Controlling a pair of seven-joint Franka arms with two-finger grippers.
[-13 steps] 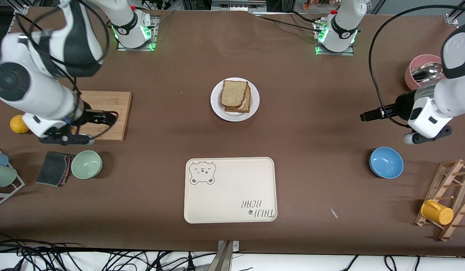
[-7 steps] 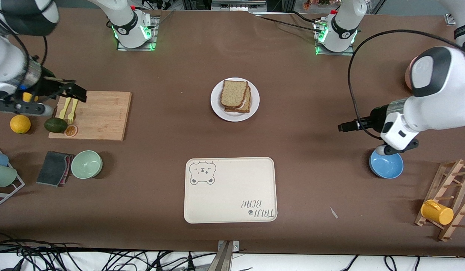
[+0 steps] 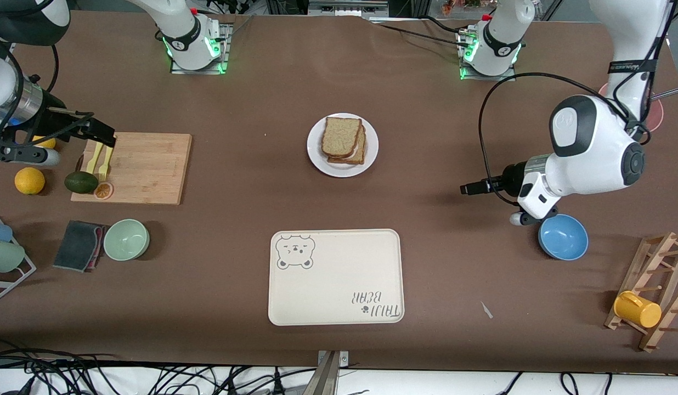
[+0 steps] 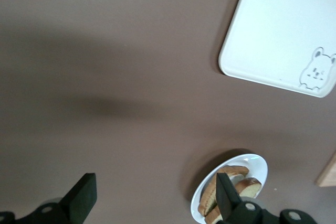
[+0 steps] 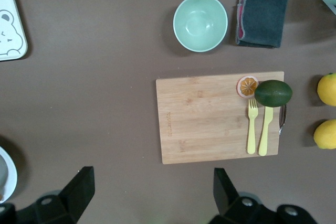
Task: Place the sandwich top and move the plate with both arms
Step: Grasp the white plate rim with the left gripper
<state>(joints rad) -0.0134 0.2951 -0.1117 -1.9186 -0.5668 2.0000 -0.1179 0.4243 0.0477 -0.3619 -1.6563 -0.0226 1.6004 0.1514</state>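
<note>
The plate (image 3: 316,154) sits mid-table and holds a stacked sandwich. The sandwich top (image 3: 340,135), a brown speckled slice, lies on the stack. My left gripper (image 3: 468,189) is open and empty, above bare table between the plate and a blue bowl (image 3: 563,237). In the left wrist view the left gripper (image 4: 155,200) is open, with the plate (image 4: 257,163) and bread (image 4: 247,184) beside one finger. My right gripper (image 3: 104,133) is open and empty, over the cutting board's end. In the right wrist view the right gripper (image 5: 152,187) is open, with the cutting board beyond its fingers.
The cream bear-print tray (image 3: 335,277) lies nearer the camera than the plate. A cutting board (image 3: 147,167) bears an avocado (image 3: 80,181), a yellow fork and a knife. Around the table's ends are a green bowl (image 3: 126,239), a dark cloth (image 3: 78,245), a lemon (image 3: 29,180) and a mug rack (image 3: 654,293).
My left arm has swung in from its end of the table toward the plate. My right arm has pulled back off the cutting board toward its end, uncovering the avocado and cutlery.
</note>
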